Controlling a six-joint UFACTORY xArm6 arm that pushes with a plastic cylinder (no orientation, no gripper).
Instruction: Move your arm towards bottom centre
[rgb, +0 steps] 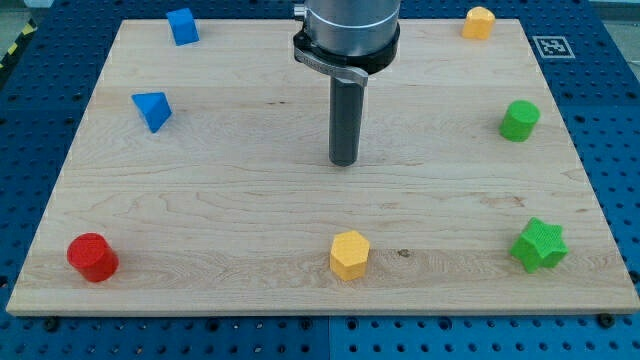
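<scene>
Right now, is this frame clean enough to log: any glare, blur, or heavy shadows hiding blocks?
Camera view: lighting is even and soft, with no glare on the board; focus is sharp, wood grain readable; shadows are faint, only small ones under blocks such as the red cylinder and yellow hexagon; my tip is crisp, above that hexagon and apart from it; the arm's top is cropped by the frame's edge.

Grey metal collar (347, 40), straight dark rod (345, 115).

surface: pale wooden board (250, 215) | surround: blue perforated table (610, 110)
</scene>
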